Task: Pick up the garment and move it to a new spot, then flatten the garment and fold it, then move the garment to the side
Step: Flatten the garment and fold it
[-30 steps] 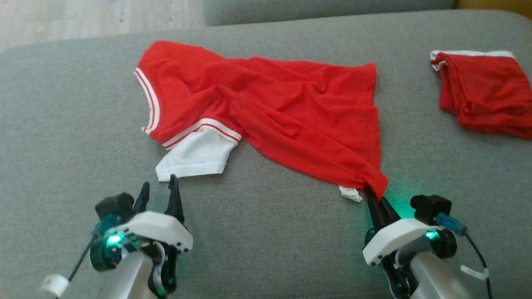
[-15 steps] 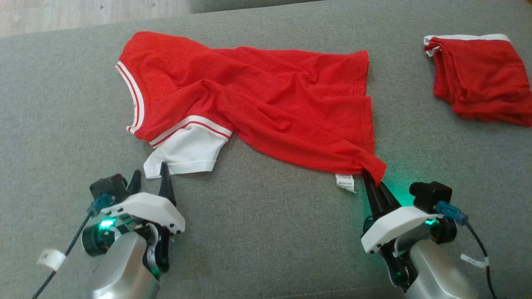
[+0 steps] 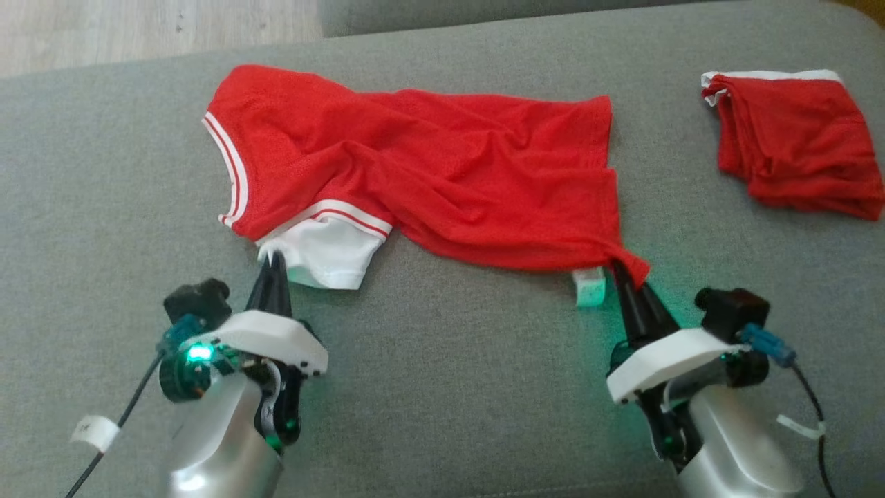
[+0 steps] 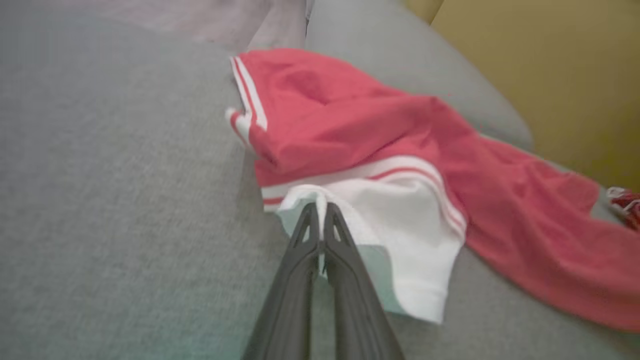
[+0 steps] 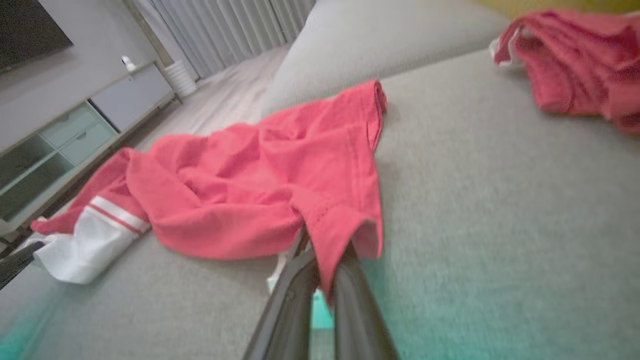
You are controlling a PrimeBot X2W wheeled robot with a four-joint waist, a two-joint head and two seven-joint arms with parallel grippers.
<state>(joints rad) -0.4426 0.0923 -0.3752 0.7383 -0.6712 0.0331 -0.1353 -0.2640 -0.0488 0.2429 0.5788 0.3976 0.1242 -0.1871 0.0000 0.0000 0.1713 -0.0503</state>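
Both end effectors grip the near edge of the garment (image 3: 429,173) on the sofa (image 3: 449,401).

The garment lies rumpled across the middle of the grey sofa, with striped trim at the left and the hem at the right. The left end effector (image 3: 275,263) is clenched on the near-left corner of the white sleeve (image 3: 332,252). The right end effector (image 3: 620,271) is clenched on the near-right hem corner, just beside the care label (image 3: 590,287). Assessment: two widely spaced grips on one edge suit lifting the cloth taut between them, so it carries without bunching and lands flatter. A second red garment (image 3: 792,145), folded, sits well apart at the far right, probably the set-aside area. Risk: the thin pinch on the sleeve may slip.
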